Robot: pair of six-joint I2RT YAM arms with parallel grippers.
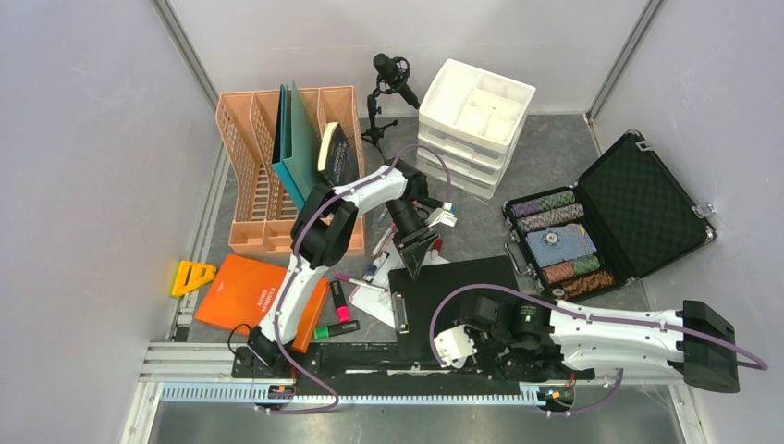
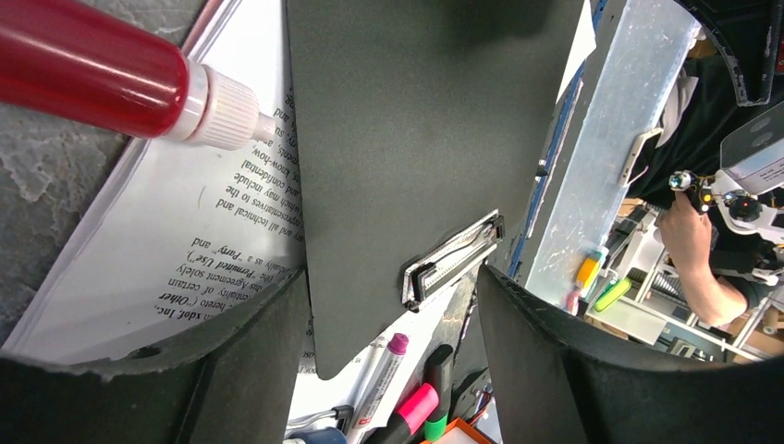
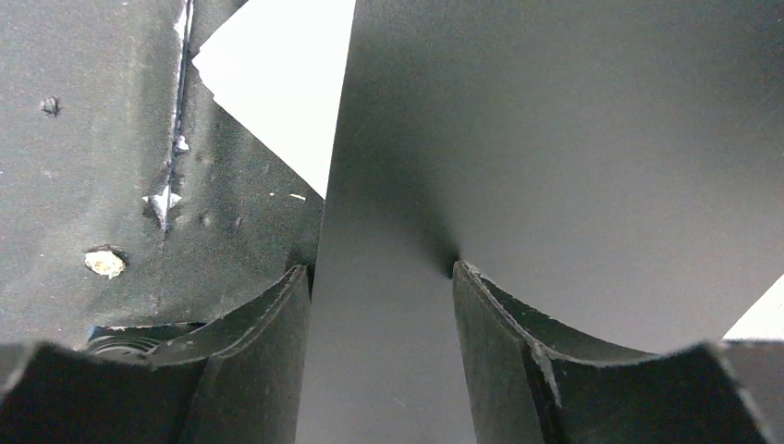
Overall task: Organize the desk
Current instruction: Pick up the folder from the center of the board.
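Left wrist shows our left pincer (image 2: 393,277) spread wide over the clipboard (image 2: 416,120) corner, grasping nothing; our right pincer (image 3: 381,268) straddles the opposite edge, equally unclenched. We judge both are placed to lift it off the desk (image 2: 37,185) beneath them.

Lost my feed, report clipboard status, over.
Left end effector open over far corner of clipboard; right end effector open at near edge. Clipboard on desk, ungripped. Paper, pens crowd its left side.
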